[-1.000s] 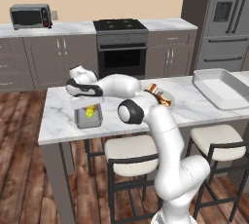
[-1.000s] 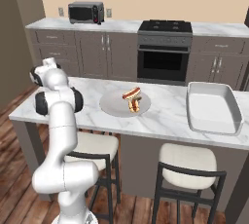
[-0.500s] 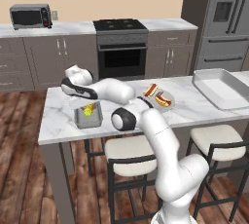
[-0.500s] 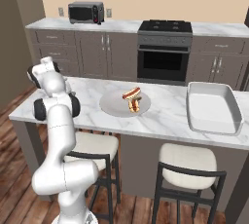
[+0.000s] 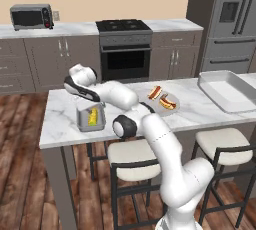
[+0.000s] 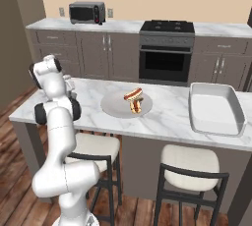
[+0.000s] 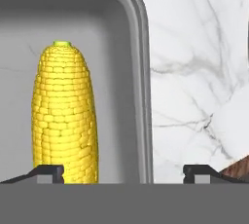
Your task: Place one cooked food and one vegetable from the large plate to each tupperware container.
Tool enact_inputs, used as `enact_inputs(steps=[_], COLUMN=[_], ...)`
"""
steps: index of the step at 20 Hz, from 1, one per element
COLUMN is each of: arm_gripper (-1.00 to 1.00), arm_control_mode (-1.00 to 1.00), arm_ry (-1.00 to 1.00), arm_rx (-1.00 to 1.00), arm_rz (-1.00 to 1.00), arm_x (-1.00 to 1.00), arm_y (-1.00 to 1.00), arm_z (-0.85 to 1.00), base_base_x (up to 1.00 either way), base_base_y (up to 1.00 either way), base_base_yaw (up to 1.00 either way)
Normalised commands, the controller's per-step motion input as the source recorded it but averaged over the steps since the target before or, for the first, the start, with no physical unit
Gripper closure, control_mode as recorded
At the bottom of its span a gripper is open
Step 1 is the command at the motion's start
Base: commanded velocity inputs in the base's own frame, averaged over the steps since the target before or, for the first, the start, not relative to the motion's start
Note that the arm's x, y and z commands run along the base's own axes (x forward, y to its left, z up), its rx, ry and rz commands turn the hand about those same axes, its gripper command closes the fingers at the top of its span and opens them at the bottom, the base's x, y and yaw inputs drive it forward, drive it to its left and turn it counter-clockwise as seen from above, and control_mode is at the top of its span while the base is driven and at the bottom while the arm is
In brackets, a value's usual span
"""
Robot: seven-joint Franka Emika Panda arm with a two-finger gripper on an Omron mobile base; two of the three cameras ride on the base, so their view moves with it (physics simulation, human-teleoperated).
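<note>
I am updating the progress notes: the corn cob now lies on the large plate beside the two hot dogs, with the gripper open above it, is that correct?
Not quite: the corn cob lies in the tupperware container, not on the large plate; the hand view shows it. The gripper is open above it.

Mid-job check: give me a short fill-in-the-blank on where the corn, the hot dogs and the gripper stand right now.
1. The corn cob lies inside the grey ____.
2. The gripper stands with its jaws ____, holding nothing.
3. Two hot dogs remain on the large ____, which sits on the island counter.
4. Right of the plate, in the right base view, sits a big empty white ____.

Missing words: container; open; plate; tray
</note>
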Motion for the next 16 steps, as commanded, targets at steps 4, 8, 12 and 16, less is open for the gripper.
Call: enact_inputs(steps=[4, 8, 12, 16], arm_gripper=[-1.0, -1.0, -1.0, -1.0], arm_control_mode=[-1.0, -1.0, -1.0, -1.0], arm_ry=[0.04, 0.33, 0.16, -0.01], arm_rx=[-0.04, -0.02, 0.02, 0.09], arm_rz=[-0.09, -0.23, -0.21, -0.11], arm_x=[-0.88, -0.61, -0.74, -0.74], arm_y=[-0.68, -0.89, -0.9, -0.55], arm_z=[0.59, 0.7, 0.22, 0.0], base_base_x=[0.0, 0.0, 0.0, 0.0], base_base_y=[0.0, 0.0, 0.0, 0.0], base_base_yaw=[0.0, 0.0, 0.0, 0.0])
